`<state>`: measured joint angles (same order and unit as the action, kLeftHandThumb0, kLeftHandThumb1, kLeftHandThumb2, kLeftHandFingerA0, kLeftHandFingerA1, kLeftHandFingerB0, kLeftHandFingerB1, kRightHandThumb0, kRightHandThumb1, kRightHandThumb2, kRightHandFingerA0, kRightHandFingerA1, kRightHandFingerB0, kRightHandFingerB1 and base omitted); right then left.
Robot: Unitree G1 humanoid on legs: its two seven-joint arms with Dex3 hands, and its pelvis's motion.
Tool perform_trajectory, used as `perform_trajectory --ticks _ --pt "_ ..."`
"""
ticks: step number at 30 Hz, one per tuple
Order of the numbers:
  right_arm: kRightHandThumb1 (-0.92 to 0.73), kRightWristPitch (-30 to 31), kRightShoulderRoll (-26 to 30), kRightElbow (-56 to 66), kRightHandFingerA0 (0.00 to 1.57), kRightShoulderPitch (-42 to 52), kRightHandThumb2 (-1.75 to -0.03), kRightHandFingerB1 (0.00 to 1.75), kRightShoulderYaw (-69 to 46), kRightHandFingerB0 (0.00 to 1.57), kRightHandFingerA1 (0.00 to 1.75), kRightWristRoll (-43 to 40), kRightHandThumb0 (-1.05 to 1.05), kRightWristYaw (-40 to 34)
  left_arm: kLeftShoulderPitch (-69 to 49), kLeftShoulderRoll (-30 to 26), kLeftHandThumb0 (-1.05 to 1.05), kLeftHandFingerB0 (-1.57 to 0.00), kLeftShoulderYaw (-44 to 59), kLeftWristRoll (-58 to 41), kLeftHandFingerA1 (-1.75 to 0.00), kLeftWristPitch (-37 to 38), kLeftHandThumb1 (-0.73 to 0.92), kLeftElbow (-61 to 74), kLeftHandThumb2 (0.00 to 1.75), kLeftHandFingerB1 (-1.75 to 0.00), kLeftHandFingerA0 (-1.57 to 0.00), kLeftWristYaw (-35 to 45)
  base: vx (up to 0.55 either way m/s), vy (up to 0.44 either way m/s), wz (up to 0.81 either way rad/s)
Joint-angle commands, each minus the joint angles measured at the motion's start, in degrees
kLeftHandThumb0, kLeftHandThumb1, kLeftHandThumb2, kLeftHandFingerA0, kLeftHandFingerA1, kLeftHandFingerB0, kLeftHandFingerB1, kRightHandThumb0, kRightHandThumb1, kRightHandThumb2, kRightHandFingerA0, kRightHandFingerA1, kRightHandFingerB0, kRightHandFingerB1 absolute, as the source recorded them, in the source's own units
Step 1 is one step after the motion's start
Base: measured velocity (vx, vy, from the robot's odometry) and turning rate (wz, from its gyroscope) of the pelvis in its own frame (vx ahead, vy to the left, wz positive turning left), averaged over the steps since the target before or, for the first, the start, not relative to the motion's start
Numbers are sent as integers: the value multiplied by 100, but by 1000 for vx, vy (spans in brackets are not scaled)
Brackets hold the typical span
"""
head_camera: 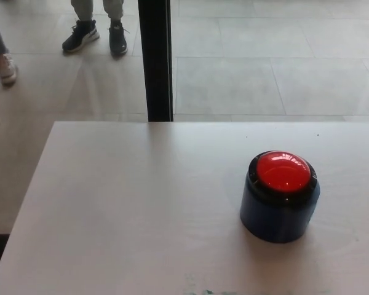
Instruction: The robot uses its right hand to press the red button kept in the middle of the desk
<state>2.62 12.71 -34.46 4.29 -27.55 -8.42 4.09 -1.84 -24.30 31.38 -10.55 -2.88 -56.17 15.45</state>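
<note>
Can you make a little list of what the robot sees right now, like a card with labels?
button: red button with a dark blue base, standing upright
where: on the desk, toward the right side of the picture
robot hands: none in view
behind the desk: a black post on a tiled floor
people: feet in black shoes at the top left, another shoe at the left edge

1. You see a person's black shoes (95, 37) with grey trouser cuffs above.
2. At the left edge, a light shoe (5, 67), possibly pink-trimmed, under a grey hem.
</note>
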Motion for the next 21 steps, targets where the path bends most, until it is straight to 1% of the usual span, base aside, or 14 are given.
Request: perform_trajectory --ticks 1,2,3,4,5,6,7,8,11,12,17,18,19,21 --pt "-79 1015 377 212 32 -118 -65 21 -732 5 68 -1150 -62 503 220 -309 -66 -25 637 -886 -44 26 78 -322 61 -36 -36 813 0 0 0" --pt "-61 1205 423 139 15 -179 -94 18 -817 0 61 -1224 -67 475 205 -307 -66 -26 654 -881 -44 29 77 -331 61 -36 -36 797 0 0 0" --pt "-61 1455 483 45 15 -271 -94 18 -932 0 61 -1318 -67 448 176 -304 -66 -26 686 -872 -44 39 77 -352 61 -36 -36 779 0 0 0" --pt "-61 1598 520 -7 3 -334 -94 11 -983 0 59 -1338 -78 378 178 -301 -64 -27 734 -897 -45 -18 76 -338 63 -37 -39 734 0 0 0" --pt "-65 1966 656 -229 0 -541 -92 0 -1259 0 31 -1470 -90 59 194 -327 -65 -26 806 -945 -47 -75 77 -362 63 -37 -38 708 0 0 0" --pt "-61 2020 755 -397 0 -604 -87 0 -1444 0 24 -1591 -89 39 201 -332 -65 -28 817 -947 -47 -47 77 -370 63 -38 -39 703 0 0 0" --pt "-71 2057 821 -486 0 -612 -73 0 -1521 0 0 -1619 -70 67 206 -334 -66 -28 822 -944 -49 -38 76 -365 63 -38 -40 699 0 0 0" --pt "-64 2117 896 -545 0 -575 -90 0 -1570 0 27 -1592 -92 57 226 -351 -66 -25 825 -940 -49 -11 77 -409 63 -38 -37 765 0 0 0" --pt "-62 2150 997 -689 0 -466 -89 0 -1698 0 29 -1601 -91 202 295 -366 -67 -28 805 -907 -51 17 75 -465 62 -39 -40 826 0 0 0" --pt "-63 2081 1020 -821 0 -385 -95 13 -1696 0 36 -1573 -82 321 301 -366 -66 -28 772 -878 -49 21 75 -456 62 -39 -40 846 0 0 0" --pt "-62 1789 1112 -1614 0 -297 -89 6 -1564 0 25 -1452 -85 875 357 -383 -65 -30 790 -971 -51 -92 73 -428 62 -40 -41 865 0 0 0" --pt "-73 1683 1109 -1724 0 -307 -70 3 -1544 0 1 -1428 -65 885 382 -393 -65 -29 790 -977 -51 -100 74 -436 62 -40 -41 824 0 0 0" --pt "-69 1589 1128 -1934 0 -346 -81 0 -1570 0 13 -1445 -65 921 423 -435 -63 -27 776 -963 -50 -86 76 -502 63 -39 -39 840 0 0 0" --pt "-70 1492 1145 -2143 0 -339 -78 5 -1641 2 14 -1525 -63 970 433 -450 -63 -26 762 -977 -50 -101 77 -511 63 -39 -37 827 0 0 0"
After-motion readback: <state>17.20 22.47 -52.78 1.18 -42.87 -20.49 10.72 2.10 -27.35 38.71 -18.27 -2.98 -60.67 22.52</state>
